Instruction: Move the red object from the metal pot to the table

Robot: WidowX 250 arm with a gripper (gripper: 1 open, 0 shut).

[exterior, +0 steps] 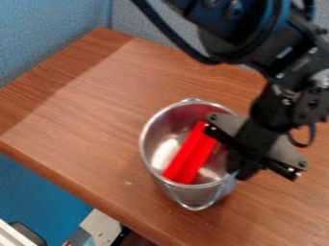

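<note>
While the red block (191, 156) leans inside the pot (152, 154), the closed jaws (221, 133) seemingly grip the pot's right rim.

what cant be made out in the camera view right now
- jaw tips: hidden behind the rim of the metal pot and the gripper's own body
- lower end of the red object: too small and blurred to tell if it touches the pot's floor
- upper arm: cut off by the top edge

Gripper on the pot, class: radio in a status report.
Gripper shut, fingertips at the pot's right rim. Red block inside metal pot, tilted; not in the grip. Pot's rim between the gripper's fingers, pot moving along with it.
</note>
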